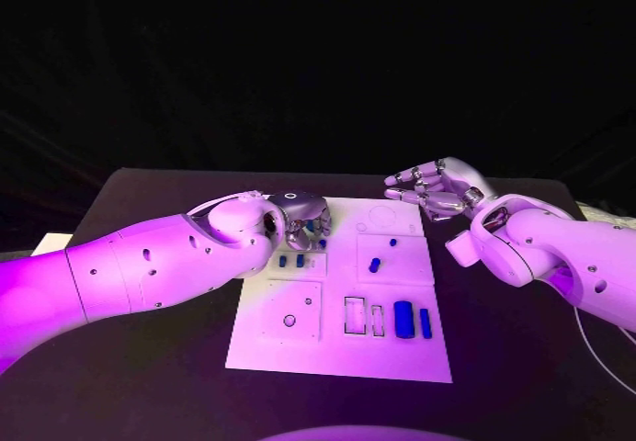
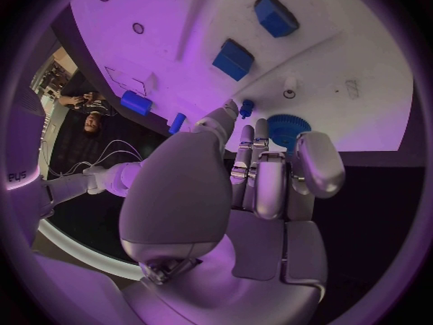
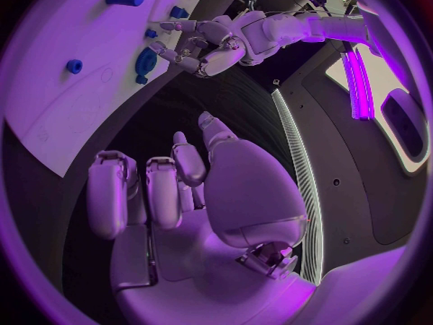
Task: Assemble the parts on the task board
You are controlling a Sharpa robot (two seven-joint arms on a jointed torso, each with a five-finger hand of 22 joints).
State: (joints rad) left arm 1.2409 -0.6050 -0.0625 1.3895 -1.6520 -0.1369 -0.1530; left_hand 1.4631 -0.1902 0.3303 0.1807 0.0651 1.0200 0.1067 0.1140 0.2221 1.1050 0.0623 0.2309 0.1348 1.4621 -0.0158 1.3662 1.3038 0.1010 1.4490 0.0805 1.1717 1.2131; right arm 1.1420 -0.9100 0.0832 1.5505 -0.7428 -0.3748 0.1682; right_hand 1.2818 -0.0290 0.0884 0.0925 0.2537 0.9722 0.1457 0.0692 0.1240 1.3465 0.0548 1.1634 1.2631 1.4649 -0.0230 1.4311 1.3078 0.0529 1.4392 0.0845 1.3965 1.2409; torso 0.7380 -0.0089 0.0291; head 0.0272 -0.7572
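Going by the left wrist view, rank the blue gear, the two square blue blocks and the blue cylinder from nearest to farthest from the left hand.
1. Blue gear, at the left hand's fingers.
2. Nearer square block, mid-board.
3. Farther square block and blue cylinder, off to one side: too close to call.

Legible text: partial letters, approx. "EUS", white on the dark frame strip at the rim of the left wrist view; start of word cut off. No other labels, nos. or signs legible on the task board, parts or arms.
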